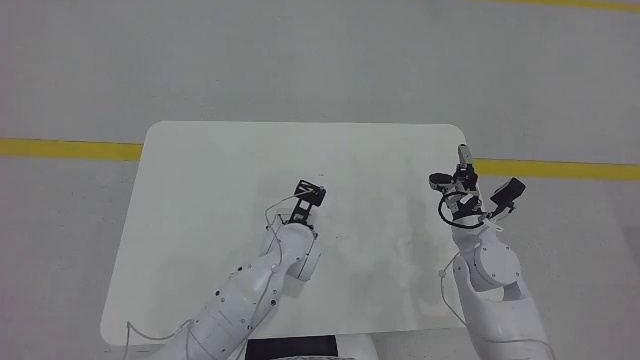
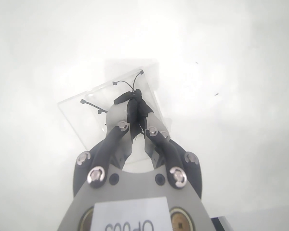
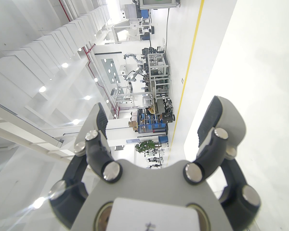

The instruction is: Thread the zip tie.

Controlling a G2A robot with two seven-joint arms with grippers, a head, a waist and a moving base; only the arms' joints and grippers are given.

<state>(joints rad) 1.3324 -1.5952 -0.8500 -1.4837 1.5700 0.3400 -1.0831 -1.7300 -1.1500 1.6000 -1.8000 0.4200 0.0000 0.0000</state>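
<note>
Pick-up step: left pincer (image 2: 134,97) clamped on what looks like one black zip tie (image 2: 123,82) inside the clear tray (image 2: 69,111) on the table (image 1: 200,210), right pincer (image 3: 156,121) gaping empty well away from the tray, so next probably lift the tie out for threading.

Robotics lab/factory hall: yellow floor line (image 3: 191,56), equip. racks (image 3: 158,73), robot arms (image 3: 134,72).
</note>
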